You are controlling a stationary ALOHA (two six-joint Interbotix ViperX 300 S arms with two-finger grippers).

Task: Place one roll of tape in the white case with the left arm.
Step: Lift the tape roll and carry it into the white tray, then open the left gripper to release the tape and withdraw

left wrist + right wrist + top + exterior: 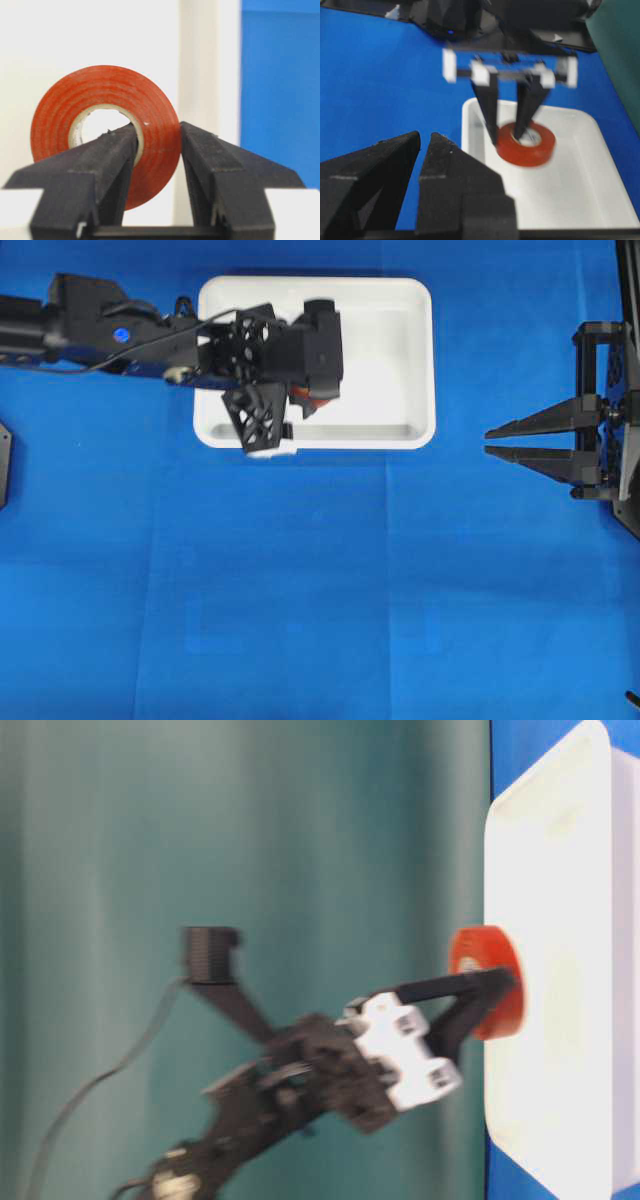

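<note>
The carry is done and the release is in hand: the left claw is pinched on the wall of the roll of tape, one finger through the hole and one outside; the roll hangs over the white case, about midway between its left and right sides, and in the right wrist view it looks low over the floor, though whether it touches I cannot tell. The next move, as I judge it, calls for parting the jaws and lifting straight out so the inner finger does not drag the roll. The right claw rests at the desk's right edge, jaws narrowly apart, holding nothing. The desk is covered in blue; a teal curtain hangs behind.
</note>
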